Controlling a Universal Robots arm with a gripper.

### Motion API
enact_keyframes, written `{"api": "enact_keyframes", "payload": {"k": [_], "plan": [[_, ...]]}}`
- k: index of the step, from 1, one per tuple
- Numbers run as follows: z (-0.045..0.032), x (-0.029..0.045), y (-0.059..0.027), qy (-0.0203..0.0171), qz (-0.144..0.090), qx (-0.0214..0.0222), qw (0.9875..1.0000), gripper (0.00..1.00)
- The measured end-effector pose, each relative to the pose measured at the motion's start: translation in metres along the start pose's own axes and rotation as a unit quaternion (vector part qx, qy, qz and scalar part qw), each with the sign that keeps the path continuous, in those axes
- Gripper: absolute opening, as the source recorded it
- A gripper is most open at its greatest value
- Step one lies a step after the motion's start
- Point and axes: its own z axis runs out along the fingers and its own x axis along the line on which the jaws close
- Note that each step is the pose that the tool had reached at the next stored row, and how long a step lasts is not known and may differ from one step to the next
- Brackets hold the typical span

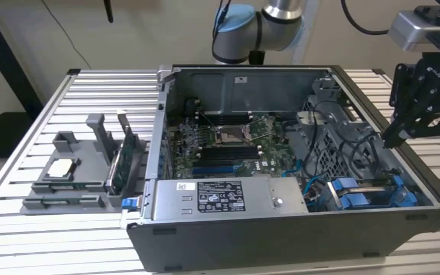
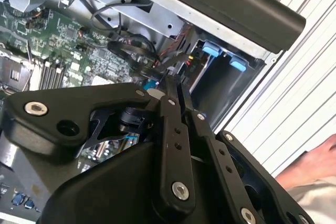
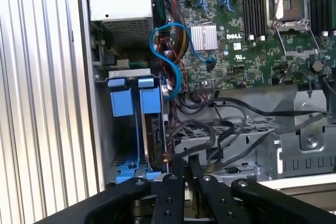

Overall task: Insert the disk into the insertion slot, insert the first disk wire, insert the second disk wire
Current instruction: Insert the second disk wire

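Note:
Two blue-fronted carriers stand side by side in the drive cage (image 1: 373,172) of the open computer case. The carrier nearer the motherboard holds the disk (image 3: 150,98) (image 1: 345,186), which sits down in the insertion slot (image 3: 157,145). A looped blue wire (image 3: 170,51) ends beside that carrier, and black wires (image 3: 210,129) lie over the cage. I cannot tell whether any wire is plugged into the disk. My gripper (image 1: 392,137) (image 3: 187,162) (image 2: 176,83) hangs above the cage end of the case. It is almost shut, most likely on something thin between its fingers.
At the exterior view's left, a grey holder tray (image 1: 67,189) carries a green card (image 1: 121,154) on edge and small parts. The power supply (image 1: 220,197) fills the case's near side. The motherboard (image 1: 228,143) lies behind it. A person's hand (image 2: 315,163) rests outside the case.

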Motion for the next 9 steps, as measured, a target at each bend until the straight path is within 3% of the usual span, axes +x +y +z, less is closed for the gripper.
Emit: {"api": "enact_keyframes", "payload": {"k": [9], "plan": [[0.0003,0.0023,0.0233,-0.0002,0.0,0.0024,1.0,0.16]]}}
